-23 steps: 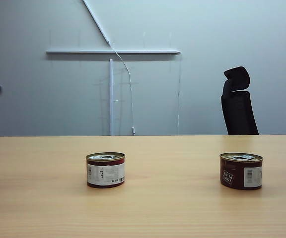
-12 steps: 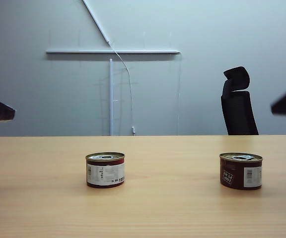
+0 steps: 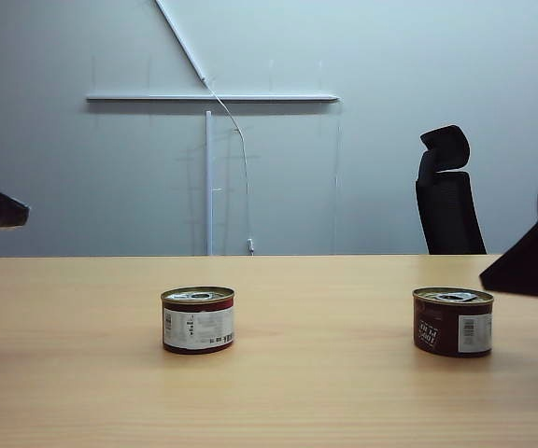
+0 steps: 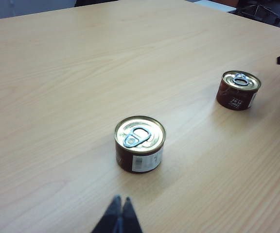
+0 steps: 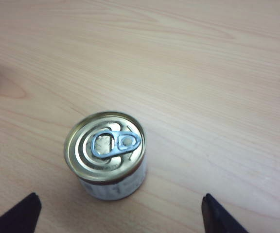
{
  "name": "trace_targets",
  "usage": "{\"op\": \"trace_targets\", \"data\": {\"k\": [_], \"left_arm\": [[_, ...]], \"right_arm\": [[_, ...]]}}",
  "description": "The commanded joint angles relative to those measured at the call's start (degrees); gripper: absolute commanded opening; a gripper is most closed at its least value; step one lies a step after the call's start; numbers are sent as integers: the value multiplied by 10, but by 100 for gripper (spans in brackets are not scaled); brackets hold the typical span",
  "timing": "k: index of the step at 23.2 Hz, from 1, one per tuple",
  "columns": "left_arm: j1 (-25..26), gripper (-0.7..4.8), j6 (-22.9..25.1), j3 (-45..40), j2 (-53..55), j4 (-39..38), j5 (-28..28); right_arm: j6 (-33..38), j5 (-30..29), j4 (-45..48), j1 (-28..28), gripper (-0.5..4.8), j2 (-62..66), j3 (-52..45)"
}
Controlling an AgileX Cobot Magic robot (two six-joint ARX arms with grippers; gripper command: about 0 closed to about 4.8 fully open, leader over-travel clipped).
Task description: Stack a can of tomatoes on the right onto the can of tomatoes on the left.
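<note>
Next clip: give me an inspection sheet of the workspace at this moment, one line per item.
Surface: light wooden table, bare apart from two cans.
Job's things: left tomato can and right tomato can, both upright, apart, unstacked.
Clutter: nothing seen.
Grippers: left gripper shut, short of the left can; right gripper open wide, to the right of the right can, holding nothing.
Cables: thin white cable hanging on the back wall.
Surroundings: grey wall, black office chair behind the table.

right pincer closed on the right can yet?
No: in the right wrist view the right pincer stands wide open short of the right can, fingertips clear of it.
</note>
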Motion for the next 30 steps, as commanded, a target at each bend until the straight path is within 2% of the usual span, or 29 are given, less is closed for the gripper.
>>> {"op": "trace_targets", "data": {"k": [1, 5, 13, 14, 17, 18, 20, 21, 24, 25, 30], "left_arm": [[1, -4, 0, 2, 0, 5, 0], [1, -4, 0, 2, -3, 5, 0], [1, -4, 0, 2, -3, 5, 0], [1, -4, 0, 2, -3, 5, 0], [1, -4, 0, 2, -3, 5, 0], [1, -4, 0, 2, -3, 5, 0], [1, -4, 0, 2, -3, 5, 0], [1, -4, 0, 2, -3, 5, 0], [7, -4, 0, 2, -3, 5, 1], [12, -4, 0, 2, -3, 5, 3], [87, -4, 0, 2, -5, 5, 2]], "right_arm": [[-3, -6, 104, 1, 479, 80, 0], [-3, -14, 210, 1, 479, 211, 6], [-3, -23, 284, 1, 479, 399, 78], [-1, -26, 284, 1, 443, 426, 90], [3, -52, 294, 1, 50, 443, 96], [3, -69, 295, 1, -14, 443, 99], [12, -106, 307, 2, -3, 443, 117], [27, -107, 305, 4, -3, 443, 129], [43, -176, 231, 29, -3, 453, 220], [43, -182, 204, 37, -3, 461, 248], [29, -195, 125, 82, -3, 535, 386]]}}
